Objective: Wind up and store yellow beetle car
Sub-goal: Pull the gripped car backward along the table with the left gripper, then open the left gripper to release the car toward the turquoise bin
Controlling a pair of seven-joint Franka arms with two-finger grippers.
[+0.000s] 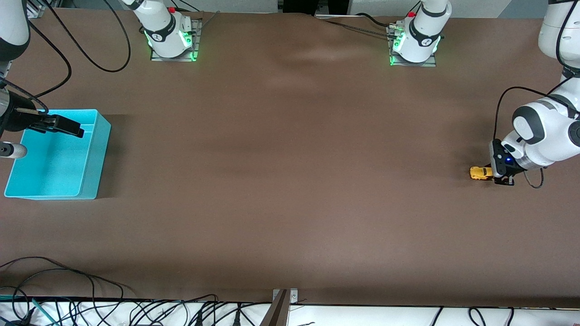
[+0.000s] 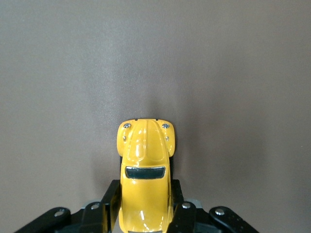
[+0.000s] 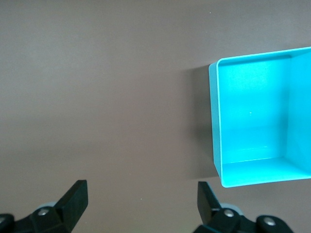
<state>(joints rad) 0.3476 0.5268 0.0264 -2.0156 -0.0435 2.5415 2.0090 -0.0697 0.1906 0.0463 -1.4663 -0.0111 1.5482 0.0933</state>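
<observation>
In the front view the yellow beetle car [image 1: 480,173] sits on the brown bench [image 1: 290,181] at the middle right of the frame, toward the left arm's end; the left end effector [image 1: 491,174] is low over the bench and clenched on the car's rear; the turquoise bin [image 1: 59,156] stands at the middle left of the frame, well apart from the car, with broad bare bench between them; the right end effector [image 1: 68,127] hangs over the bin's upper rim, released; black cables [image 1: 90,308] lie along the lower edge, where the brown cover meets a white strip.

The left wrist view shows what the front view cannot: the car [image 2: 145,179] nose-forward, its dark window and round headlights plain, pinched at both flanks by black fingers [image 2: 108,206]; only bare bench ahead.

The right wrist view shows the bin [image 3: 262,121] at the right of the frame, and the spread fingers [image 3: 73,199] at the lower edge with nothing between them.
</observation>
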